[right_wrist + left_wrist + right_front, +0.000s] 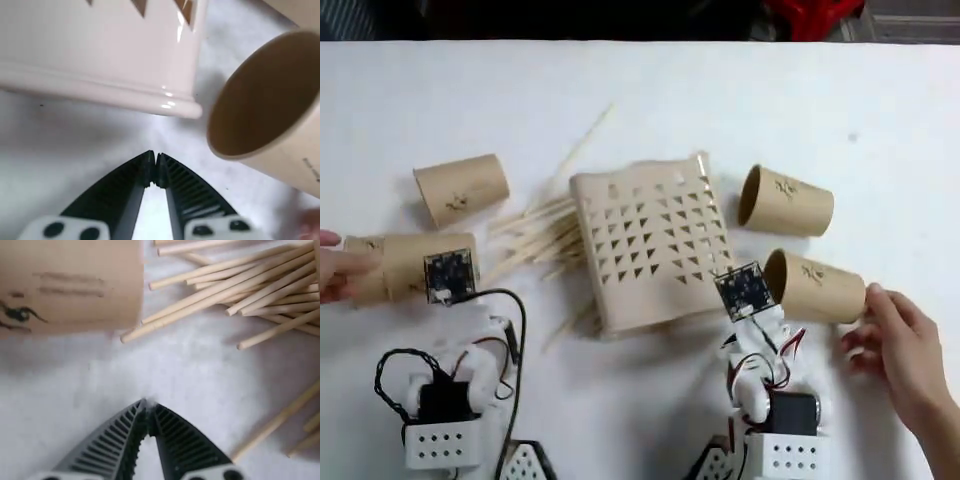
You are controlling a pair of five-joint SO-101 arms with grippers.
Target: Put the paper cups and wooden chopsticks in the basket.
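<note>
basket (650,240): middle of the table (720,90); tipped over, a wall of triangular cut-outs facing up; its inside cannot be seen
upper-left cup (462,188): on its side, well left of the basket; contents cannot be told
left cup (415,266): on its side near the table's left edge; a person's hand at the left edge (338,268) touches its outer end
upper-right cup (786,201): on its side just right of the basket, mouth toward the basket
right cup (817,287): on its side near the basket's lower right corner, mouth toward the basket; bare brown inner wall visible in the right wrist view; a person's hand at the right (900,345) touches its base end
chopsticks (535,235): loose heap on the table between the left-hand cups and the basket; some ends reach under the basket's left edge
left gripper (147,409): tips together, holding nothing; over bare table beside the left cup and the nearest chopstick ends
right gripper (154,161): tips together, holding nothing; over bare table between the basket's rim and the right cup's mouth
</note>
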